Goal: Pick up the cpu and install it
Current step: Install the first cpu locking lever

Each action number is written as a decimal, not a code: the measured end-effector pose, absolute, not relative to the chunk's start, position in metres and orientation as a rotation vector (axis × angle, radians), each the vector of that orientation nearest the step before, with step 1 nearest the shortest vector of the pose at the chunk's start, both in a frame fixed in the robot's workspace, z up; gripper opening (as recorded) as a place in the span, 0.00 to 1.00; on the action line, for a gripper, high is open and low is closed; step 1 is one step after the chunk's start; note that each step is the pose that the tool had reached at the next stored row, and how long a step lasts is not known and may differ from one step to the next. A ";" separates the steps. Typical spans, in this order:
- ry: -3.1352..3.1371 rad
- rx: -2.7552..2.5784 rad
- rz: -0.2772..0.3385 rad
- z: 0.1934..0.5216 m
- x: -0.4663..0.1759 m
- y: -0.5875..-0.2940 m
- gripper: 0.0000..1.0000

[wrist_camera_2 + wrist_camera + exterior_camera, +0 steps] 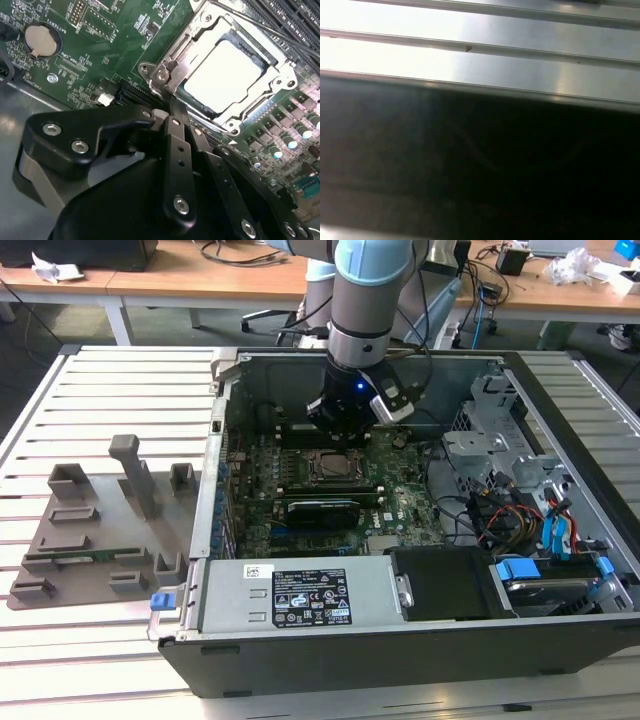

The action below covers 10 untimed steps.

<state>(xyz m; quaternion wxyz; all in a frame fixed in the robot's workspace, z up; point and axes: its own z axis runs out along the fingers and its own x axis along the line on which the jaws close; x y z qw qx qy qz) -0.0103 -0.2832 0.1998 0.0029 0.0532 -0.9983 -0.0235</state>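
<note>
Wooden desks [200, 280] at the back, and in front of them a table [100, 380] of long, smooth, pale metal slats, bright with glare in the first wrist view [470, 65]. On the slats, toward the exterior view's left, a matte grey moulded fixture [100, 530] with blocky posts and shallow pockets. Beside it, a dark sheet-metal computer case [300, 660] lying open on its side, with a boxy silver power supply [300, 595] along the near edge. Inside, a green motherboard [400, 505] [100, 60], flat and dense with tiny components, bearing a round shiny coin cell [40, 41].

Near the middle of the board, the cpu [335, 466] [222, 75]: a small flat square with a plain, pale silver-grey metal top. Lies level inside the square socket [165, 75], ringed by its bright stamped-steel frame with screws at the corners.

Above the board, the grey, tubular arm [370, 290], ending in the gripper [348, 412] [170, 107] of black, angular, bolted links. Hangs just beside the socket, toward the far wall of the case in the exterior view, its tip close to one corner of the steel frame in the second wrist view. Apart from the cpu, holding nothing visible. Drawn together.
</note>
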 end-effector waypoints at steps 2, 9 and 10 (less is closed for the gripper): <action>-3.132 0.167 -0.075 0.201 -0.010 -0.283 0.11; -3.135 0.167 -0.056 0.214 -0.011 -0.284 0.11; -3.135 0.168 -0.051 0.214 -0.011 -0.285 0.11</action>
